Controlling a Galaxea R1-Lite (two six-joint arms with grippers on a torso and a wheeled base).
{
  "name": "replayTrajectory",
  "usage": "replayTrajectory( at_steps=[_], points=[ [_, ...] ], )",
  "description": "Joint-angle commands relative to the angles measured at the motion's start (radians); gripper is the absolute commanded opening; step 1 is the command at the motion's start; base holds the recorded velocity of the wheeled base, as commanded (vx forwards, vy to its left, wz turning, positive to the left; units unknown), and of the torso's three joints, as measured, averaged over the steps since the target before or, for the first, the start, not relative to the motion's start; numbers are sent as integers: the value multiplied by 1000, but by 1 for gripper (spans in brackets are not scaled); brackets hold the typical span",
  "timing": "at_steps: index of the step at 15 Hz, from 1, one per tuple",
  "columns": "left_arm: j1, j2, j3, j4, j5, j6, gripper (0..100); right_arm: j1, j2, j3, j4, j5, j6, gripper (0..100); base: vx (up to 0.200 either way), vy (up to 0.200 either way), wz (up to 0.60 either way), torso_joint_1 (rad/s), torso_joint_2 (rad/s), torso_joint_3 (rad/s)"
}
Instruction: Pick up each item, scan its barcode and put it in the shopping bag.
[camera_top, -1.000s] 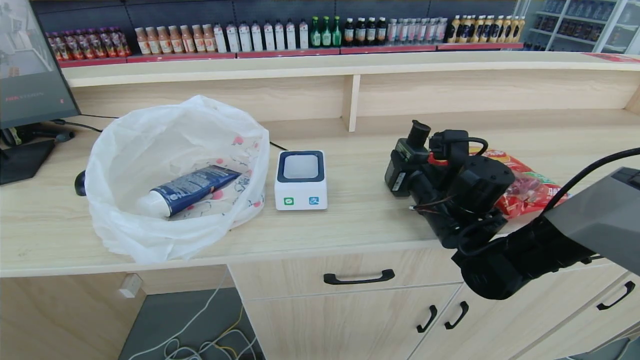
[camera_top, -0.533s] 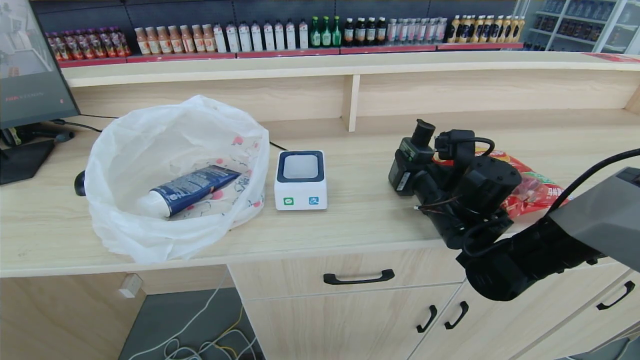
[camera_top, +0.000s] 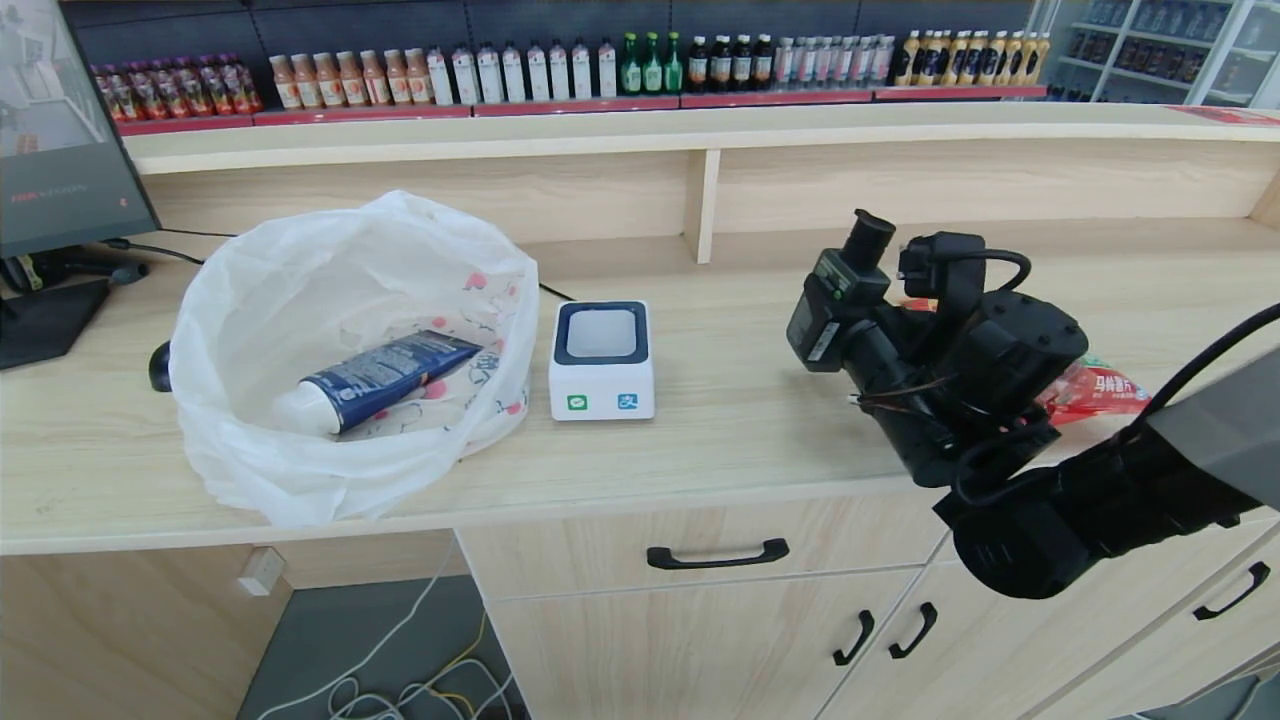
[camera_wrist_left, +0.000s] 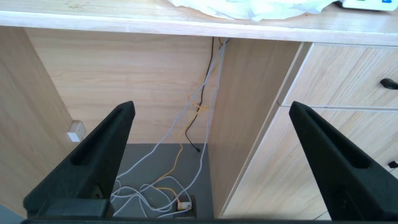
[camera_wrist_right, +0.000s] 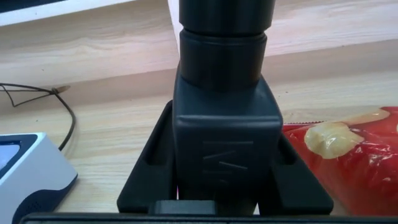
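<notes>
One item, a blue tube (camera_top: 385, 378), already lies in the shopping bag (camera_top: 250, 290). A red snack packet (camera_top: 1098, 385) waits on the desk (camera_top: 730, 430), well apart from the bag, partly hidden by the right arm. The right pincer (camera_wrist_right: 222, 127) is clamped on a black bottle. The left pincer (camera_wrist_left: 211, 130) hangs below the desk edge, jaws wide apart. The bottle's turn seems next: likely the right pincer must have it scanned and put it in the bag.
</notes>
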Motion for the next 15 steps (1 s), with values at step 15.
replayTrajectory(
  at_steps=[15],
  points=[
    [0, 0, 0, 2, 0, 0, 100, 30, -437, 404, -38, 197, 102, 0, 0, 0, 0, 0, 0, 0]
  ],
)
